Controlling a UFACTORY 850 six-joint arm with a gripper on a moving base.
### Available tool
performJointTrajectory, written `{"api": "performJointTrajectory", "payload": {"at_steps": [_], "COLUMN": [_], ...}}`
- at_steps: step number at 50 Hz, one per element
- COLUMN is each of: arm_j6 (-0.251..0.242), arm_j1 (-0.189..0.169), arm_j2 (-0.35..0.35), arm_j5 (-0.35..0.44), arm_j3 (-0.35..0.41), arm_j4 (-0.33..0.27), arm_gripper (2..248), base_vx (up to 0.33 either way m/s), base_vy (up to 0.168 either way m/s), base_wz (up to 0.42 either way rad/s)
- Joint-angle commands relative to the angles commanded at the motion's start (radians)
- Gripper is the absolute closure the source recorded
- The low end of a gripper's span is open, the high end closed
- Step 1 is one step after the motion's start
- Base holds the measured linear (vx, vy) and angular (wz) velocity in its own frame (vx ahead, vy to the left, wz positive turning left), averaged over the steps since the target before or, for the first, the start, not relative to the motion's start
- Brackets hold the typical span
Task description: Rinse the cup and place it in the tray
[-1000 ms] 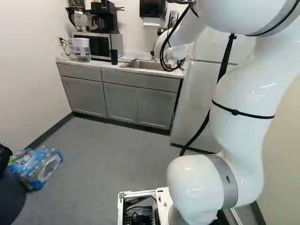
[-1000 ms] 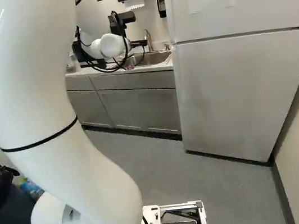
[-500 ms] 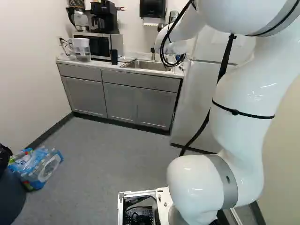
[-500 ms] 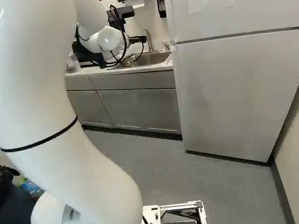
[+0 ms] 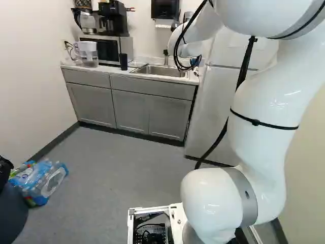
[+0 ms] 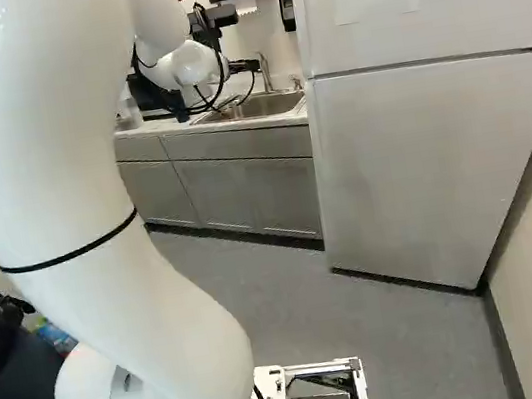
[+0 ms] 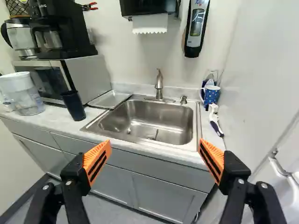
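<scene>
The dark cup (image 7: 74, 105) stands upright on the counter (image 7: 55, 117), mouth up, its long axis vertical. It is on the microwave side of the sink (image 7: 145, 122), near the sink's rim, with the metal tray (image 7: 110, 99) lying flat between the two. A blue dotted mug (image 7: 212, 95) stands upright on the sink's other side, its handle turned toward the sink; which of the two the task means, I cannot tell.

The gripper (image 6: 247, 65) points toward the sink, its fingers spread wide apart and holding nothing. Seen along the gripper (image 7: 155, 143) in the wrist view, the sink is ahead, between the lines of the two fingers. The dark cup is ahead and off to the side beyond one finger, and the mug is ahead on the side of the other finger.

Behind the sink rises the faucet (image 7: 159, 85), with a small dispenser (image 7: 183, 99) beside it. In front of the mug, beside the sink, lies a brush (image 7: 214, 116). Past the tray, on the dark cup's side of the sink, come the microwave (image 7: 88, 74) with a coffee maker (image 7: 65, 28) on top, and farther off a clear pitcher (image 7: 23, 95). The refrigerator (image 6: 413, 166) closes off the sink's opposite side.
</scene>
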Motion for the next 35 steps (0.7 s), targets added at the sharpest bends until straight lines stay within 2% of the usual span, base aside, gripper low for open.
{"api": "performJointTrajectory", "payload": {"at_steps": [35], "arm_j6": [0.000], "arm_j1": [0.000], "arm_j2": [0.000], "arm_j5": [0.000], "arm_j3": [0.000], "arm_j4": [0.000], "arm_gripper": [3], "base_vx": [0.013], "base_vy": [0.002], "base_wz": [0.009]}}
